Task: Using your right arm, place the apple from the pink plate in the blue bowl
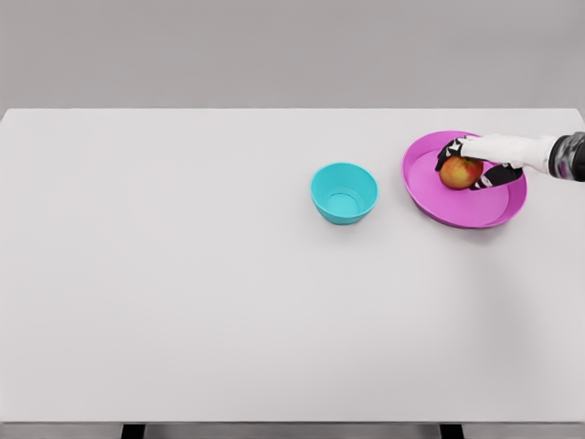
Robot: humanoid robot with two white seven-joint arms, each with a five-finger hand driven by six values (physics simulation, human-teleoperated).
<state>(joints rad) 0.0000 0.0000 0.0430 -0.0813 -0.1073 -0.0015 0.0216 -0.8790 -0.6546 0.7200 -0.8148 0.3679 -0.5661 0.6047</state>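
Observation:
A red-and-yellow apple [460, 172] lies on the pink plate [457, 208] at the right of the white table. My right hand [473, 163] reaches in from the right edge, with its dark fingers curled around the apple from behind and in front. The apple still rests on the plate. A blue bowl [344, 193] stands empty to the left of the plate, a short gap away. The left arm does not show.
The white table [183, 274] stretches wide to the left and toward the front edge. A plain grey wall stands behind it.

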